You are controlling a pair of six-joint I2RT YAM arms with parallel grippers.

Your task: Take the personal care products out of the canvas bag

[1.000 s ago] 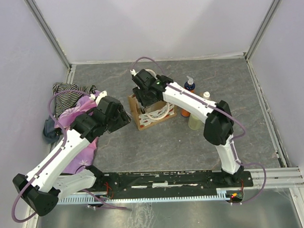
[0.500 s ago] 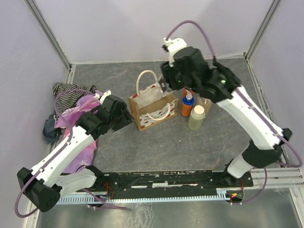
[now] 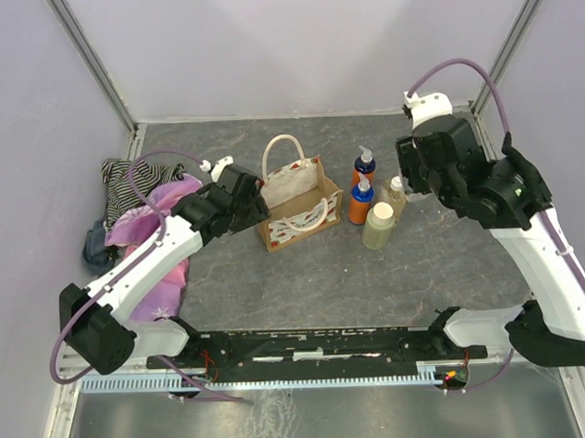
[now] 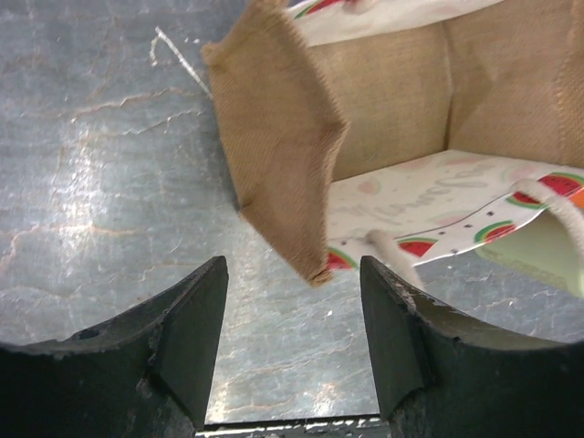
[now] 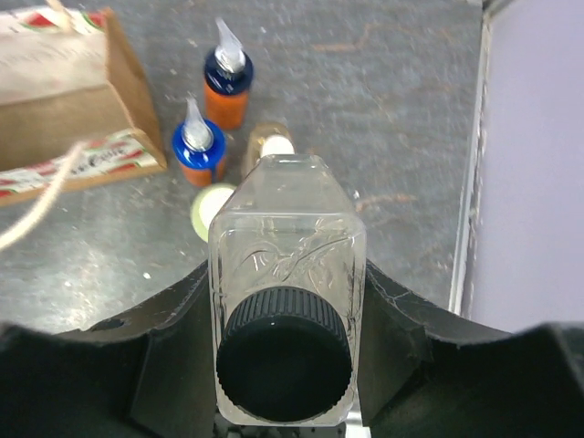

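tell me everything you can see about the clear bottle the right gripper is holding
The clear bottle is see-through, plastic or glass by its look, squarish with rounded shoulders and a raised pattern moulded in. Its black ribbed cap is screwed on and faces the wrist camera. The right gripper clamps its sides between two black fingers; nothing else touches it. It hangs above the grey table, near four other bottles standing there. Whether it holds anything cannot be told.

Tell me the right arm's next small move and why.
Probably lower the clear square bottle with black cap onto the grey stone-look table beside the four standing bottles: the right gripper holds it aloft, outside the tan canvas bag.
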